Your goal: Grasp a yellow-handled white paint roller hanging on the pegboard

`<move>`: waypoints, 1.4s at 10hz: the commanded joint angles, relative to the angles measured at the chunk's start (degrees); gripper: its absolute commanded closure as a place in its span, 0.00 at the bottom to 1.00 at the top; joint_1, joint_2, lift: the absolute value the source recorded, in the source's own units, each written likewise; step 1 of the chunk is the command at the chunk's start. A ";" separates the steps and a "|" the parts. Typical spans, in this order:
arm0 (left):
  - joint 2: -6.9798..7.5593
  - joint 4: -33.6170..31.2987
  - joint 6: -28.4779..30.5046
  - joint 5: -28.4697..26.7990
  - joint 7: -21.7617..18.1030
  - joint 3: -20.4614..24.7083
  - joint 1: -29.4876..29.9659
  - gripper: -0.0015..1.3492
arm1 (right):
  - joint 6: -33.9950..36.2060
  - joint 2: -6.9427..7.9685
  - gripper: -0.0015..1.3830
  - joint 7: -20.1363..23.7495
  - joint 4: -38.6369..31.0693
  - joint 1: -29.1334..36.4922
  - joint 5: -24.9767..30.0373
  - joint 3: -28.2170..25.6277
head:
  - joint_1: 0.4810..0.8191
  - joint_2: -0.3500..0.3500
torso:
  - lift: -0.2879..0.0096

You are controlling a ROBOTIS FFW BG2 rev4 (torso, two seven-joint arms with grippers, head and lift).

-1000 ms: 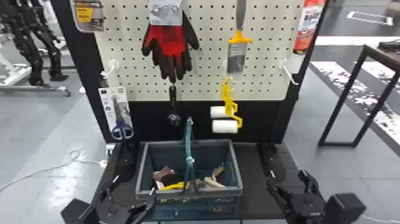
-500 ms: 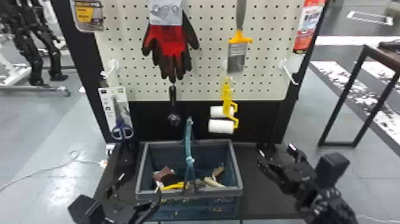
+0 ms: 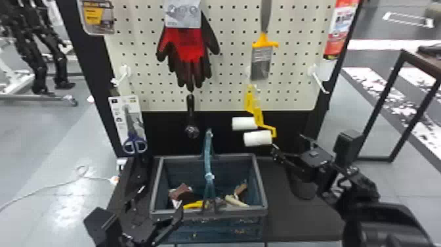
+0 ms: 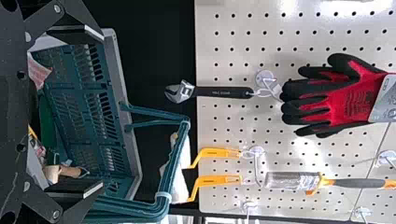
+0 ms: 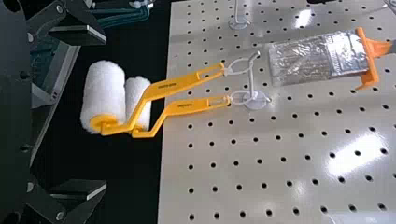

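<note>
Two yellow-handled white paint rollers (image 3: 252,130) hang from one hook low on the white pegboard (image 3: 229,59), their rolls in front of the black panel below it. My right gripper (image 3: 288,146) is held up just to the right of them and slightly lower, apart from them. In the right wrist view the rollers (image 5: 114,102) lie ahead between its widely spread fingers, and the gripper (image 5: 105,112) is open. My left gripper (image 3: 157,213) rests low at the basket's front left corner, open (image 4: 93,112) with nothing in it.
A blue-grey basket (image 3: 259,184) with an upright handle holds several small tools below the rollers. On the board hang a red-and-black glove (image 3: 187,49), a paintbrush (image 3: 261,59), a wrench (image 3: 191,115), scissors (image 3: 131,128) and bare hooks (image 3: 316,77). A black-framed table (image 3: 413,98) stands at right.
My right arm has risen from the bottom right corner and moved forward and left, up to the rollers. The left arm has barely shifted.
</note>
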 commanded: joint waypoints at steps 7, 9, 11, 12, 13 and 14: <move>-0.94 4.79 -1.86 1.25 -1.39 -2.86 -4.44 0.16 | 4.57 -3.69 0.14 7.75 13.84 -16.04 -4.51 10.65 | 0.20 0.50 | 0.63; -1.30 6.11 -1.95 1.34 -1.82 -3.83 -5.76 0.16 | 4.65 -3.43 0.13 7.66 13.93 -17.45 -4.86 11.27 | 0.20 0.50 | 0.63; -1.56 7.43 -2.22 1.42 -2.26 -4.71 -7.08 0.16 | 5.01 -3.52 0.13 7.66 14.28 -18.77 -4.95 11.35 | 0.20 0.50 | 0.63; -1.82 7.96 -2.39 1.51 -2.35 -4.89 -7.61 0.16 | 5.62 -3.60 0.14 7.66 14.54 -19.38 -5.13 12.14 | 0.20 0.50 | 0.63; -2.26 8.84 -2.83 1.51 -3.06 -5.24 -8.57 0.16 | 5.97 -3.78 0.14 7.66 15.07 -20.00 -5.48 12.67 | 0.20 0.50 | 0.63; -2.53 9.63 -2.92 1.51 -3.76 -5.41 -9.36 0.16 | 6.41 -3.78 0.15 7.66 15.33 -20.35 -6.09 12.67 | 0.20 0.50 | 0.63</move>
